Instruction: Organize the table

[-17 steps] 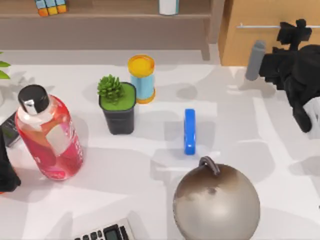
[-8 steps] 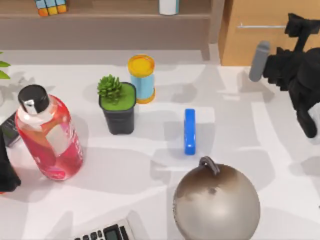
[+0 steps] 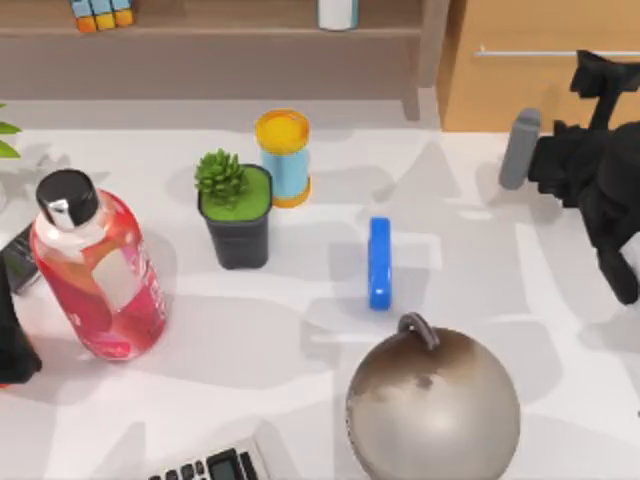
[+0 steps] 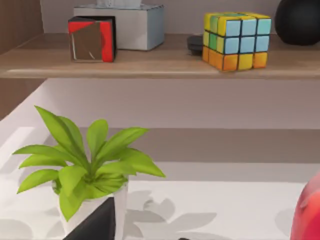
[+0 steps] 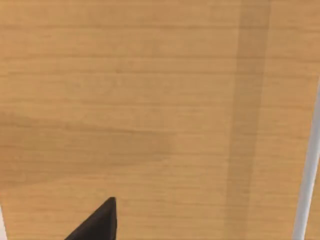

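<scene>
The pale table [image 3: 500, 260] holds a red bottle with a black cap [image 3: 100, 270], a small succulent in a black pot [image 3: 237, 210], a blue cylinder with yellow ends [image 3: 284, 155], a blue bar [image 3: 379, 262] and a big grey-brown ball with a loop [image 3: 432, 405]. My right gripper [image 3: 598, 72] hangs at the back right, close before the light-wood drawer cabinet [image 3: 530, 90]. A grey cylinder [image 3: 519, 150] sticks out at the arm's left side; whether it is held is unclear. The right wrist view faces the cabinet front [image 5: 150, 100] and its metal handle [image 5: 307, 190]. My left arm [image 3: 10, 345] is parked at the left edge.
A brown shelf [image 3: 200, 35] runs along the back, carrying a colour cube [image 4: 235, 40], a tissue box [image 4: 135, 25] and a red block [image 4: 92, 39]. A leafy plant in a white pot [image 4: 85, 170] stands at the far left. A calculator [image 3: 210, 465] lies at the front edge.
The right arm has shifted a little to the right and toward the front, and the grey cylinder beside it has come along. The left arm and table objects have not moved.
</scene>
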